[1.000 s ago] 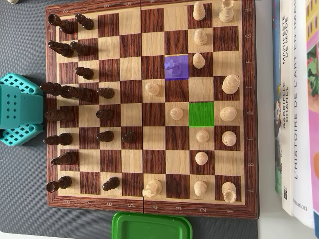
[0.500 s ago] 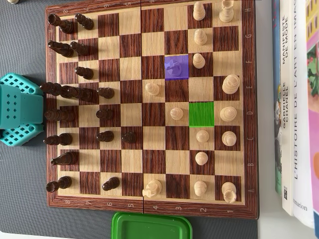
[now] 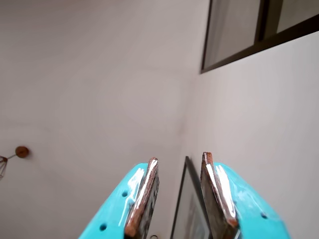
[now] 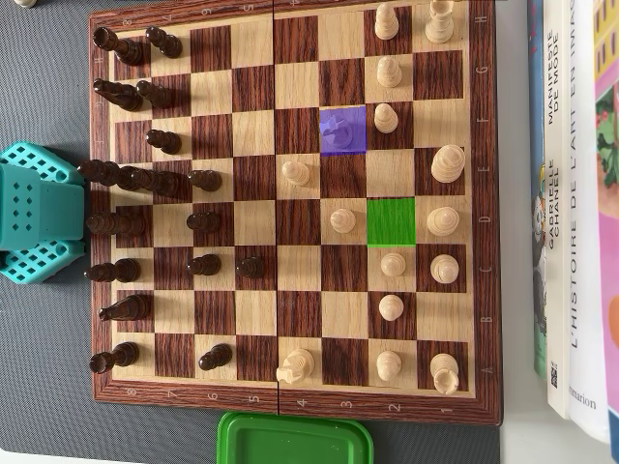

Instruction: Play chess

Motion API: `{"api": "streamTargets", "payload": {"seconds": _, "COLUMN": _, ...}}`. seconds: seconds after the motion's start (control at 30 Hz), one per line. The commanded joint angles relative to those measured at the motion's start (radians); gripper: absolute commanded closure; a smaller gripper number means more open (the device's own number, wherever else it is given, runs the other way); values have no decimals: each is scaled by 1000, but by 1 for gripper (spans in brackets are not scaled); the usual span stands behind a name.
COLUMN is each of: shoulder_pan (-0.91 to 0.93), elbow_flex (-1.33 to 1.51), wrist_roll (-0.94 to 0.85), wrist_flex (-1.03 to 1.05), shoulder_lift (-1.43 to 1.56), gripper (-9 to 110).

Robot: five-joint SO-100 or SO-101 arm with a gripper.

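The wooden chessboard [image 4: 290, 394] fills the overhead view. Dark pieces [image 4: 126, 95] stand along its left side and light pieces [image 4: 445, 164] along its right, with a light knight [image 4: 295, 365] near the bottom. One square is tinted purple [image 4: 342, 129] and another green [image 4: 391, 221]. The teal arm [image 4: 34, 213] sits off the board's left edge. In the wrist view my gripper [image 3: 179, 158] points up at a pale wall, open, with nothing between its brown pads [image 3: 217, 191].
A green plastic lid [image 4: 295, 440] lies just below the board. Books [image 4: 580, 193] are stacked along the right edge. Grey matting [image 4: 48, 387] shows left of and below the board. The wrist view shows a dark-framed window [image 3: 239, 35] and a picture frame [image 3: 192, 214].
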Motion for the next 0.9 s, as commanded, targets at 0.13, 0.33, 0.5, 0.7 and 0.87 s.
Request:
{"api": "streamTargets", "payload": {"seconds": 0.13, "shoulder_pan": 0, "elbow_flex": 18, "wrist_roll": -2, "wrist_flex": -2, "shoulder_lift": -11, "gripper": 88}}
{"api": "streamTargets", "payload": {"seconds": 0.33, "shoulder_pan": -5, "elbow_flex": 18, "wrist_roll": -3, "wrist_flex": -2, "shoulder_lift": -11, "gripper": 88}}
{"api": "streamTargets", "payload": {"seconds": 0.5, "shoulder_pan": -6, "elbow_flex": 18, "wrist_roll": -5, "wrist_flex": -2, "shoulder_lift": -11, "gripper": 88}}
{"api": "streamTargets", "payload": {"seconds": 0.7, "shoulder_pan": 0, "elbow_flex": 18, "wrist_roll": -5, "wrist_flex": -2, "shoulder_lift": -11, "gripper": 88}}
{"api": "streamTargets", "payload": {"seconds": 0.87, "shoulder_pan": 3, "elbow_flex": 5, "wrist_roll": -6, "wrist_flex": 40, "shoulder_lift": -11, "gripper": 88}}
